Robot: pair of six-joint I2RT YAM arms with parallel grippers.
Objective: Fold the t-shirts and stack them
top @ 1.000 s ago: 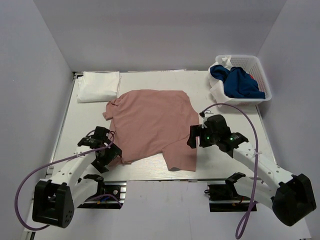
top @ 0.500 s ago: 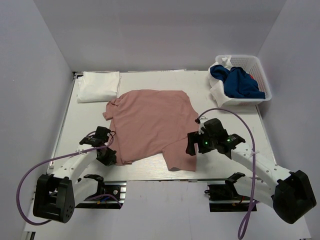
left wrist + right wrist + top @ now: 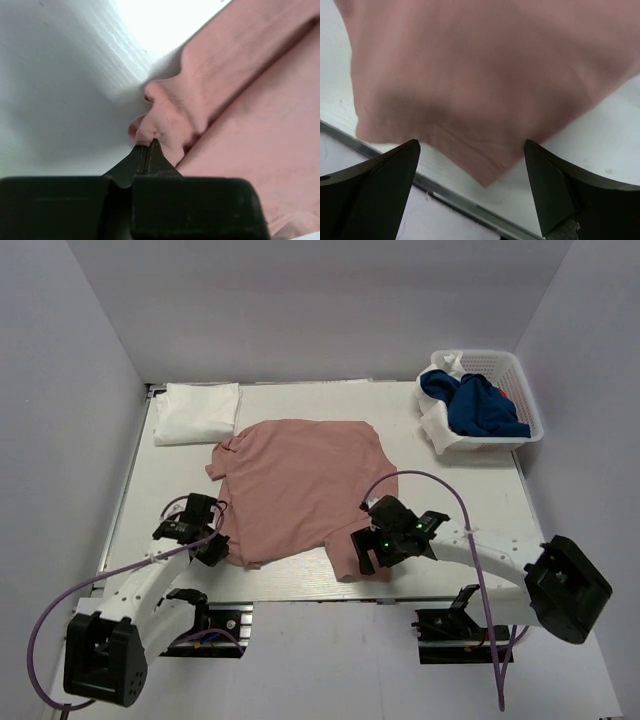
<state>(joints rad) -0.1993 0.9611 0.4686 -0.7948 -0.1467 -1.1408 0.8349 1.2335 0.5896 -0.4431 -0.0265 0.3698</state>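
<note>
white t-shirt (image 3: 197, 412) folded far left; pink t-shirt (image 3: 300, 485) flat mid-table, unfolded; left gripper (image 3: 149, 144) pinches its near-left edge; right gripper (image 3: 471, 145) gapes over its near-right corner; navy t-shirt (image 3: 480, 408) waits in far-right basket (image 3: 492, 356)

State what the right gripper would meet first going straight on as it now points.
Most likely the pink t-shirt: its near corner lies just ahead of the open right gripper, though depth is unclear.
</note>
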